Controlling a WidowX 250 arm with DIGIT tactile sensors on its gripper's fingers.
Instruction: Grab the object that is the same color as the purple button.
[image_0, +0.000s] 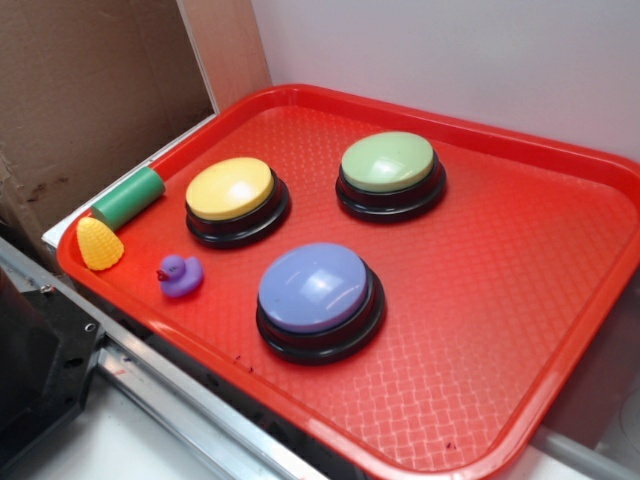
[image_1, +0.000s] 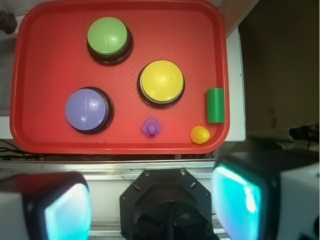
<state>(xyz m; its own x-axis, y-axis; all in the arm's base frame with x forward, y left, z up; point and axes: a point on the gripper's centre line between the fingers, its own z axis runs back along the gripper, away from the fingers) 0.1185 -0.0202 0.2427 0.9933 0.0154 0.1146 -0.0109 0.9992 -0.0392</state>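
One gap decides the move: in the wrist view the purple duck (image_1: 151, 127) sits near centre frame, well clear of the gripper (image_1: 150, 200), whose fingers stand wide apart and empty at the lower corners. It lies near the tray (image_1: 50, 142) edge, between the purple button (image_1: 86, 109) and the corn toy (image_1: 200, 134). Only the exterior view shows its red beak pointing frame-left (the gripper is absent there).

Red tray (image_0: 560, 330) holds 3 buttons, corn (image_0: 99, 244), cylinder (image_0: 128, 197).
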